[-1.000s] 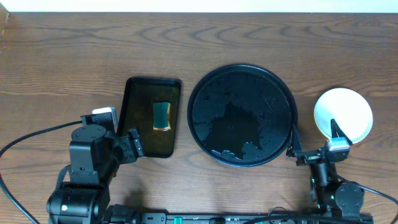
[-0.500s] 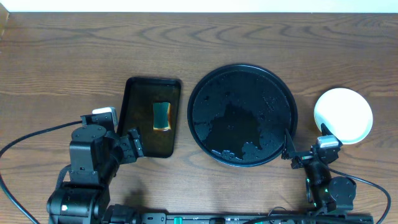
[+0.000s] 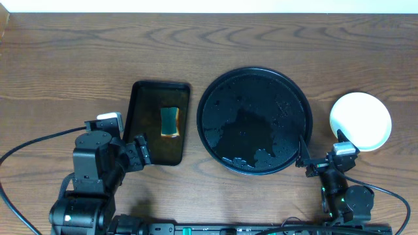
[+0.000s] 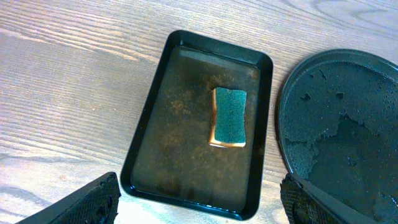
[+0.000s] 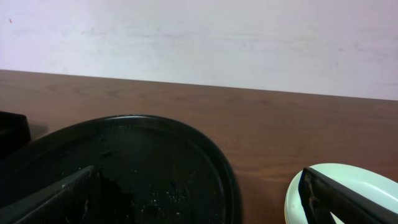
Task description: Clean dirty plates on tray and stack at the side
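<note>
The large round black tray (image 3: 255, 121) sits mid-table, wet and holding no plates; it also shows in the left wrist view (image 4: 339, 124) and the right wrist view (image 5: 124, 168). A pale stack of plates (image 3: 360, 121) rests on the bare wood at the right, its rim showing in the right wrist view (image 5: 348, 193). My right gripper (image 3: 321, 155) is open and empty, well above the table at the front between the tray and the plates. My left gripper (image 3: 134, 153) is open and empty at the front of the rectangular tray.
A smaller rectangular black tray (image 3: 159, 121) stands left of the round tray, with a green-and-yellow sponge (image 3: 170, 122) in it, also seen in the left wrist view (image 4: 229, 116). A pale wall runs along the table's far edge (image 5: 199, 37).
My right gripper has come down a little, then stayed still. The left arm has not moved.
</note>
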`<state>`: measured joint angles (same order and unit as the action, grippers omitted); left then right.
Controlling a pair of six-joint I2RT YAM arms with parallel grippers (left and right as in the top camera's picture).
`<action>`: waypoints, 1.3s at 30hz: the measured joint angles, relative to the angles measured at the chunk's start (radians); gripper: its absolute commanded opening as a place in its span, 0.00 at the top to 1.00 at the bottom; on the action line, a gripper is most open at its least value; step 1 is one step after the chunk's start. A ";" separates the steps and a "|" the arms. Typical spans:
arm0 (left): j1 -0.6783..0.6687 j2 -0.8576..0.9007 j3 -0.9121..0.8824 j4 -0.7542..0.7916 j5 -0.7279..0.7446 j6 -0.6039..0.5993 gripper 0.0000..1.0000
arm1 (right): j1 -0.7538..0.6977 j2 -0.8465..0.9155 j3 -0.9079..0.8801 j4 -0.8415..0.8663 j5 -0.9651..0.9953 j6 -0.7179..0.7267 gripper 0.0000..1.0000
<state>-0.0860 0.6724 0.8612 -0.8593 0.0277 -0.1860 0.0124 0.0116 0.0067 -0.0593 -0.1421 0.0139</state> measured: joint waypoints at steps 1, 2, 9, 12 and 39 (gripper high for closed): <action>0.000 0.000 0.000 0.000 0.000 0.000 0.17 | 0.000 0.000 0.000 0.000 0.000 0.000 0.01; 0.000 0.000 0.000 0.000 0.000 0.000 0.17 | 0.000 0.000 0.000 0.000 0.000 0.000 0.01; 0.000 0.000 0.000 0.000 0.000 0.000 0.17 | 0.000 0.000 0.000 0.000 0.000 0.000 0.01; 0.000 0.000 0.000 0.000 0.000 0.000 0.17 | 0.000 0.000 0.000 0.000 0.000 0.000 0.01; 0.001 -0.132 0.000 -0.010 0.002 0.003 0.03 | 0.000 0.000 0.000 0.000 0.000 0.000 0.01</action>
<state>-0.0849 0.5400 0.8608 -0.8692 0.0299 -0.1825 0.0128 0.0116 0.0067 -0.0593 -0.1425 0.0135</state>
